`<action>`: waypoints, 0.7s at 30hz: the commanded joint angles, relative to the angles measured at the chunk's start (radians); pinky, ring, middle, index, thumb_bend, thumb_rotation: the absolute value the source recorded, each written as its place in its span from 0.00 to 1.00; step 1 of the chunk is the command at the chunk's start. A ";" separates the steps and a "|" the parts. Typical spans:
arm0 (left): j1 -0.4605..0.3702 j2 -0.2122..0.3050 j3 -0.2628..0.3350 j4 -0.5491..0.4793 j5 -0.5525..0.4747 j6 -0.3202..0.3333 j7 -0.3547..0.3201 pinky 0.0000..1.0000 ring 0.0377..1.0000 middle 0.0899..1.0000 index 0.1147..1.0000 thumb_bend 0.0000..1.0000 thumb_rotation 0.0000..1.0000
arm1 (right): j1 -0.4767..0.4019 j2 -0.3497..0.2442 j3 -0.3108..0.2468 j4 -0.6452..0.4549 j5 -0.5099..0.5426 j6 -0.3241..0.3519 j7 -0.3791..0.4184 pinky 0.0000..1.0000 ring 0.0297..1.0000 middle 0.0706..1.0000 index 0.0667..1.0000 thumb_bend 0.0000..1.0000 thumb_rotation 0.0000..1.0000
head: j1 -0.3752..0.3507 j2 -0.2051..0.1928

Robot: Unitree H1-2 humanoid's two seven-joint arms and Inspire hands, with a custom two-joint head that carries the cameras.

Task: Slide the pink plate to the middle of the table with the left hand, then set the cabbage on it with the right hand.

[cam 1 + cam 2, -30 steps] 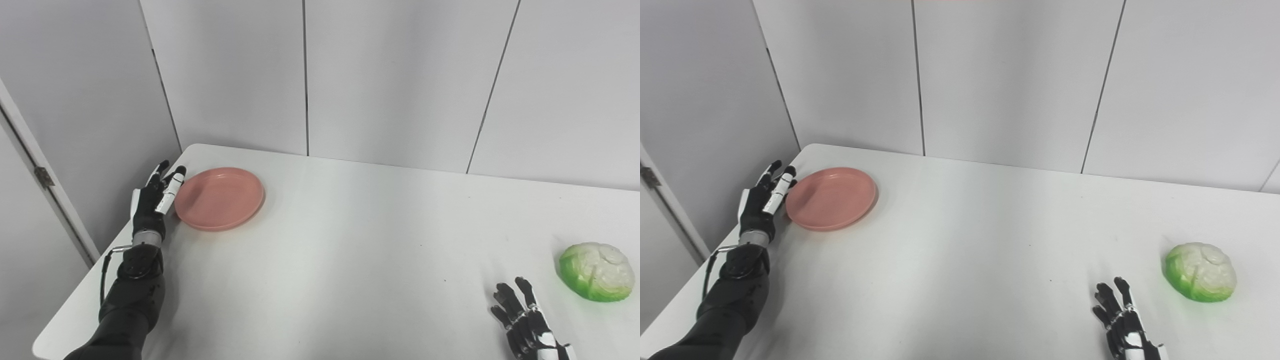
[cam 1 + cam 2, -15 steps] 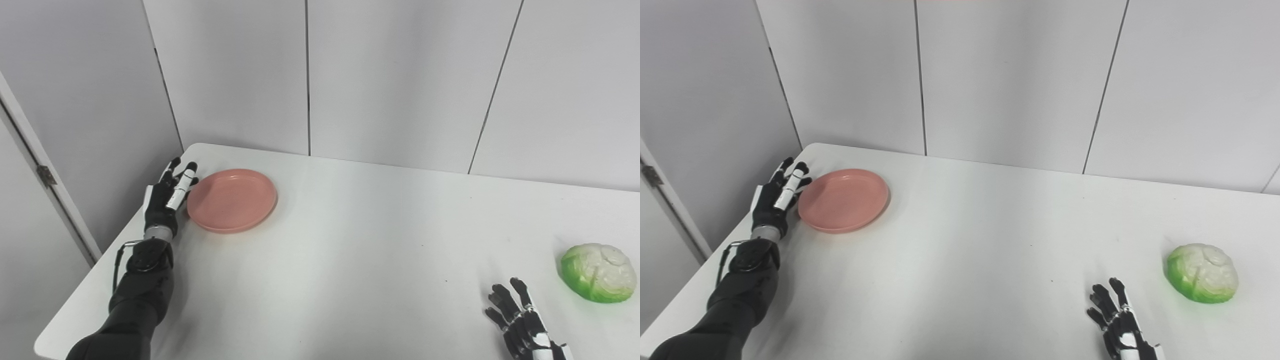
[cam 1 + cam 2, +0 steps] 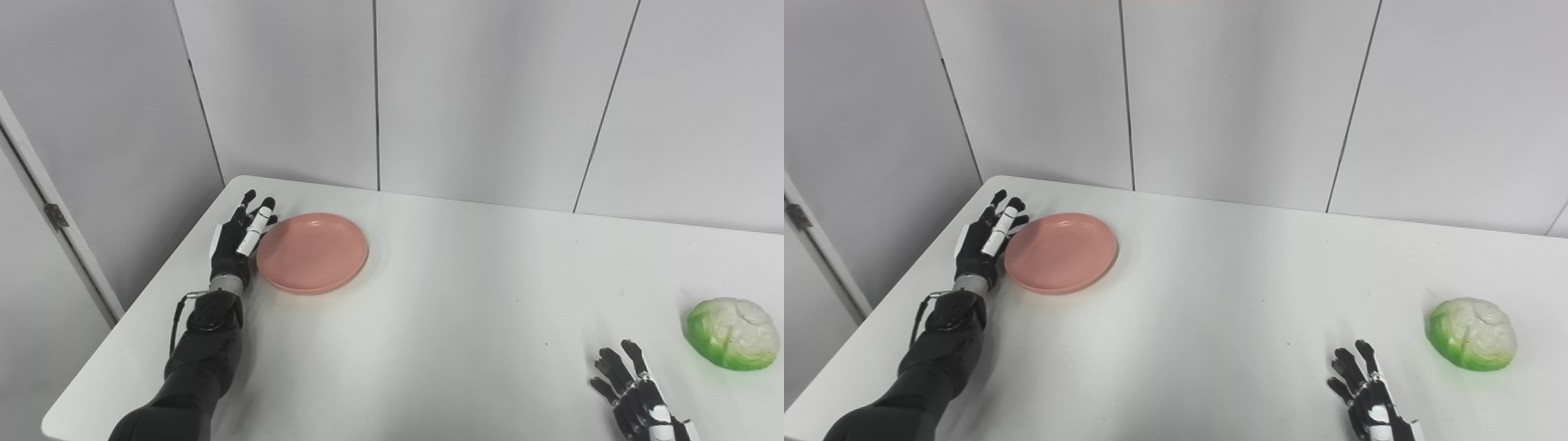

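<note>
The pink plate point(image 3: 312, 252) lay flat, round, rim up, on the surface's point(image 3: 429, 318) left — left hand point(image 3: 239, 242) against its edge, fingers straight, gripping nothing — cabbage point(image 3: 732, 332) far right, right hand point(image 3: 640, 404) splayed empty.

No text, label, brand, number or sign can be read in either view.
</note>
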 commanded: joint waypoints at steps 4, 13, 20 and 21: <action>-0.008 -0.077 -0.043 0.000 0.024 0.001 -0.023 0.64 0.78 0.79 0.91 0.81 0.65 | 0.070 -0.001 0.011 -0.045 0.005 -0.002 -0.001 0.87 0.90 0.89 0.95 0.84 1.00 | -0.003 0.006; 0.031 -0.141 -0.097 -0.070 0.098 0.027 0.068 0.68 0.78 0.81 0.90 0.82 0.70 | 0.068 0.004 0.018 -0.054 0.013 0.009 -0.002 0.88 0.91 0.89 0.94 0.85 1.00 | -0.014 0.011; 0.070 -0.198 -0.110 -0.197 0.097 0.077 0.064 0.68 0.81 0.86 0.89 0.86 0.75 | 0.066 0.005 0.025 -0.057 0.012 0.012 -0.001 0.88 0.91 0.89 0.94 0.85 1.00 | -0.032 0.018; 0.077 -0.207 -0.112 -0.223 0.100 0.094 0.070 0.67 0.81 0.85 0.89 0.86 0.76 | 0.066 0.005 0.026 -0.057 0.011 0.011 -0.001 0.88 0.91 0.88 0.94 0.85 1.00 | -0.032 0.018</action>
